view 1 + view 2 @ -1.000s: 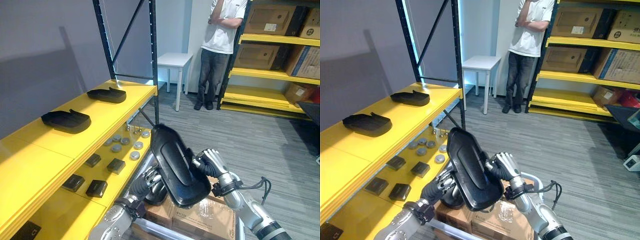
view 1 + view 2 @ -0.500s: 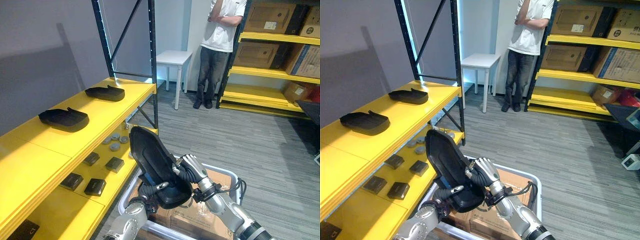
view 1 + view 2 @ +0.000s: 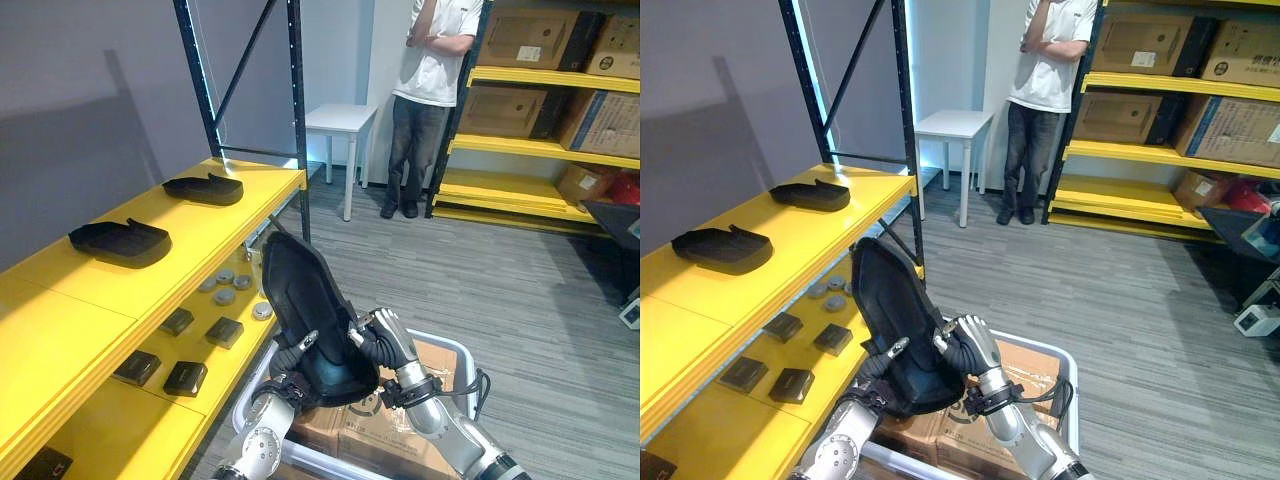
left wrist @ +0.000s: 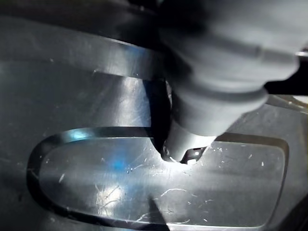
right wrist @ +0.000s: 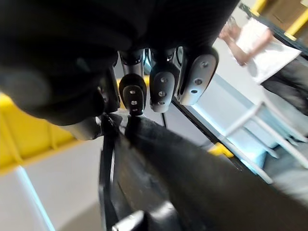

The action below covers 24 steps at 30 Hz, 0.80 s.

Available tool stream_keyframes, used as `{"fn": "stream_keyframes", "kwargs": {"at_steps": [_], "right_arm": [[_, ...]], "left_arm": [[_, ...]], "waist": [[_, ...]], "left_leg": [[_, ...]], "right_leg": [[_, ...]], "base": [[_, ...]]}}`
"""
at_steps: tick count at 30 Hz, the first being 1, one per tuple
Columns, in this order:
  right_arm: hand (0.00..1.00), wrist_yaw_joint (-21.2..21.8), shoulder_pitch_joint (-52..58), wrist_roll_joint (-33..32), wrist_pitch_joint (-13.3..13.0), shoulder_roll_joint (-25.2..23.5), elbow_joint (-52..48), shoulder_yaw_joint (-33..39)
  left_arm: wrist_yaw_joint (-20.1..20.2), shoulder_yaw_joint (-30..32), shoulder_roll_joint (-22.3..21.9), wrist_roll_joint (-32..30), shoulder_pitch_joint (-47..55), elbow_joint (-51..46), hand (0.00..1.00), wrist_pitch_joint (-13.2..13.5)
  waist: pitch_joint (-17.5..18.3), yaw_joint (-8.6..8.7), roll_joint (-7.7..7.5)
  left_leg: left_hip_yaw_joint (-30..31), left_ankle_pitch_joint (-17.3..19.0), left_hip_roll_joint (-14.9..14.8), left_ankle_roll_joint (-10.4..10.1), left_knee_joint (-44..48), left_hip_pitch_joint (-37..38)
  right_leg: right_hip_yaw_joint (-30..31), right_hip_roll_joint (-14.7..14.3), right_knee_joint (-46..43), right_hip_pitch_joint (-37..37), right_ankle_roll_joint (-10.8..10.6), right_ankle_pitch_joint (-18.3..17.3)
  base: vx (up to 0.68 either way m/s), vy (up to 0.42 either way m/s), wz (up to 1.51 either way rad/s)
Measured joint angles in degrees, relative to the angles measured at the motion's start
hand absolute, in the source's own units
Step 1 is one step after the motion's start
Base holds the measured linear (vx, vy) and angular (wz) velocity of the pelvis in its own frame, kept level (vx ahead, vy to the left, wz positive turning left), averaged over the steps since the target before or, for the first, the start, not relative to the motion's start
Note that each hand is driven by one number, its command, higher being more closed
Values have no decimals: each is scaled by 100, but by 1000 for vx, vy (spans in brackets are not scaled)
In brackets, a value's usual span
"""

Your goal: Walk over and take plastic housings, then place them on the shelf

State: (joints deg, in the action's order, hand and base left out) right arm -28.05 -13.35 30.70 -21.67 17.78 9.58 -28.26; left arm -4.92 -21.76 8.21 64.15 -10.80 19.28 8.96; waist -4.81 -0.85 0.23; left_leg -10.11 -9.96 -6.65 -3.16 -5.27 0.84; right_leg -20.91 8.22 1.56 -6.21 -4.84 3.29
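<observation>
A long black plastic housing (image 3: 300,300) stands nearly upright between my two hands, over a white cart. My left hand (image 3: 290,358) grips its lower end, and the thumb (image 4: 202,110) lies across the housing's glossy inner face (image 4: 96,183). My right hand (image 3: 385,342) is shut on the housing's right edge; its fingertips (image 5: 161,91) curl over the dark rim (image 5: 183,178). Two more black housings (image 3: 205,188) (image 3: 118,240) lie flat on the yellow shelf (image 3: 60,310) to my left.
The lower shelf level (image 3: 110,420) holds small black boxes (image 3: 185,378) and grey discs (image 3: 225,285). Below my hands the white cart (image 3: 450,345) carries cardboard boxes (image 3: 400,430). A person (image 3: 430,110) stands at the back beside a white table (image 3: 340,118) and a rack of boxes (image 3: 540,150).
The housing has shifted to the left, nearer the shelf. My left hand has closed on its lower end. The right hand has kept its grip. The camera has shifted.
</observation>
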Motion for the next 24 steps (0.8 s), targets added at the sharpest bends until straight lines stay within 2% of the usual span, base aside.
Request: {"fn": "stream_keyframes", "kwargs": {"at_steps": [2,4,6,7,8,9,10,11,12,13,14,15,16,17,18,19,20,21,22,23,24], "right_arm": [[100,-3,5,-164,-225,-5,-124,-1],[100,10,17,-269,-315,-14,-241,-25],[100,113,81,-610,-565,-19,-603,-114],[100,151,93,-625,-616,-19,-669,-112],[100,201,178,-702,-667,6,-848,-82],[0,216,245,-712,-670,1,-906,-26],[0,222,269,-712,-673,-2,-907,5],[0,233,312,-711,-677,-40,-845,2],[0,264,331,-711,-676,-109,-820,-22],[0,357,416,-711,-677,-209,-819,-67],[0,387,448,-721,-681,-263,-837,-68],[0,461,561,-855,-694,-324,-883,-96],[0,568,704,-1002,-697,-402,-977,-138],[0,575,784,-1059,-697,-449,-1027,-160],[0,596,934,-1133,-700,-553,-1050,-177],[0,607,999,-1172,-699,-638,-1053,-185],[0,608,1020,-1222,-696,-661,-1031,-193],[0,620,1085,-1230,-654,-720,-980,-199],[0,651,1096,-1243,-572,-942,-913,-197],[0,680,1101,-1242,-544,-960,-952,-201],[0,717,1173,-1241,-411,-1128,-821,-214]], "left_arm": [[321,4,7,77,2,-6,100,200],[495,39,22,155,35,-92,100,243],[781,207,56,200,316,-606,100,301],[840,247,68,193,398,-734,100,318],[939,262,113,157,448,-886,100,318],[944,262,114,84,449,-934,100,316],[944,267,113,40,450,-945,100,313],[944,345,127,-56,487,-964,100,272],[945,412,149,-127,533,-990,100,265],[944,590,171,-361,712,-1161,100,280],[944,694,174,-532,793,-1272,100,279],[943,912,204,-894,953,-1512,100,250],[939,1112,314,-1263,1112,-1828,100,180],[923,1223,368,-1511,1185,-2004,100,136],[896,1449,462,-1973,1294,-2343,100,91],[858,1604,572,-2359,1335,-2582,100,56],[824,1659,613,-2550,1333,-2682,100,24],[759,1818,696,-2922,1337,-2857,100,-22],[731,1965,884,-3101,1279,-3042,100,-74],[729,2008,897,-3158,1274,-3085,100,-88],[732,2108,971,-3312,1282,-3084,100,-203]], "waist": [[18,-10,-2],[30,-12,1],[57,-4,9],[67,-2,2],[91,23,-38],[79,60,-80],[62,67,-107],[80,-2,-30],[60,-95,-58],[52,-197,-78],[43,-223,-83],[-8,-233,-93],[-122,-217,-139],[-199,-205,-142],[-291,-185,-85],[-338,-129,-42],[-348,-101,-27],[-340,-50,-104],[-460,23,-434],[-482,-16,-280],[-599,-27,-373]], "left_leg": [[22,2,3,-2,0,0],[43,1,35,-2,0,-2],[85,57,71,-33,-2,-58],[31,97,72,20,-2,-80],[-628,214,23,189,8,-124],[-1094,265,7,278,176,-180],[-1469,276,-32,296,468,-264],[-1927,381,2,570,1002,-369],[-1829,392,93,585,1022,-346],[-1576,398,298,634,925,-322],[-1427,414,400,708,872,-320],[-1181,526,607,809,778,-272],[-1003,566,800,864,718,-156],[-852,586,886,891,700,-88],[-503,605,952,916,674,-67],[-174,610,981,910,506,-30],[-34,620,984,898,361,14],[234,875,1073,571,25,144],[212,1096,1269,1197,1510,-214],[467,1517,1130,1073,1607,-64],[565,1536,1374,993,1602,96]], "right_leg": [[-21,2,9,-20,0,0],[-49,-12,8,-28,2,-2],[-252,28,-4,-90,-8,-21],[-346,61,0,-125,-14,-24],[-844,165,2,-286,-36,-35],[-1260,317,-18,-423,-70,-59],[-1510,417,-89,-518,-138,-110],[-2001,683,-595,-680,-344,-389],[-2104,838,-838,-700,-371,-497],[-2249,1118,-1360,-696,-420,-599],[-2273,1289,-1693,-674,-422,-630],[-2207,1698,-2550,-554,-384,-632],[-1950,2174,-3634,-298,28,-420],[-1701,2347,-4135,-110,393,-194],[-981,2286,-4955,352,425,-424],[-492,1892,-5303,692,287,-716],[-319,1618,-5282,822,213,-819],[28,1124,-4892,1056,149,-991],[435,1130,-4423,1292,-56,-1176],[622,901,-4212,1393,-184,-1261],[1022,727,-3717,1402,-258,-1347]], "base": [[-2,1,4],[0,0,7],[-4,0,26],[15,7,94],[55,22,143],[82,30,182],[118,56,216],[114,77,173],[129,137,171],[92,150,98],[93,216,134],[87,273,141],[92,344,137],[73,289,133],[56,164,144],[65,52,151],[87,16,161],[170,8,157],[237,-39,132],[305,-87,91],[237,-82,73]]}}
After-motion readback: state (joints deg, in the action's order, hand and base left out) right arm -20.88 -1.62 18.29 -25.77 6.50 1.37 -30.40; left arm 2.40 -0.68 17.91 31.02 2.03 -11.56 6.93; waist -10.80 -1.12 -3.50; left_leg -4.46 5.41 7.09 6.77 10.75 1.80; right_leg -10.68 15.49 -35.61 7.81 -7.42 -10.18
